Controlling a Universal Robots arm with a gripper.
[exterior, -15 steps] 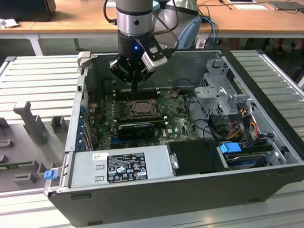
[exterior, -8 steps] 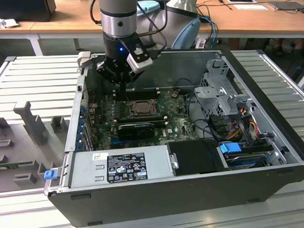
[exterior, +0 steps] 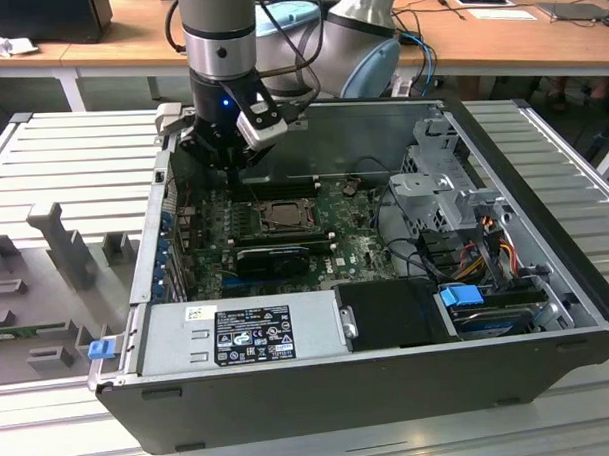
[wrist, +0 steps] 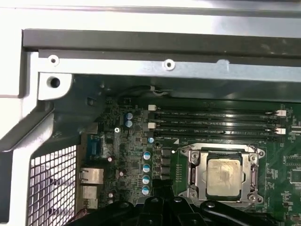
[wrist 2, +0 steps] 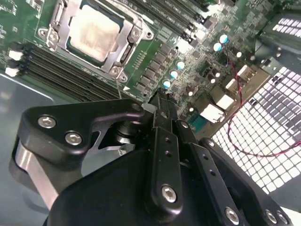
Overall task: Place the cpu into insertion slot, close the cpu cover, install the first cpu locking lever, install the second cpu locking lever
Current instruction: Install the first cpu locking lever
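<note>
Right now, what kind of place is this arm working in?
Probably a robotics lab or test bench: an open desktop computer case sits on a slatted metal table, its motherboard exposed with the cpu seated in the insertion slot, and wooden desks stand behind.

I found the cpu [wrist: 224,177] sitting in the insertion slot [wrist: 221,155] on the motherboard [wrist: 282,174], memory slots [wrist: 211,120] just beside it, all inside the case [wrist: 141,70].
</note>
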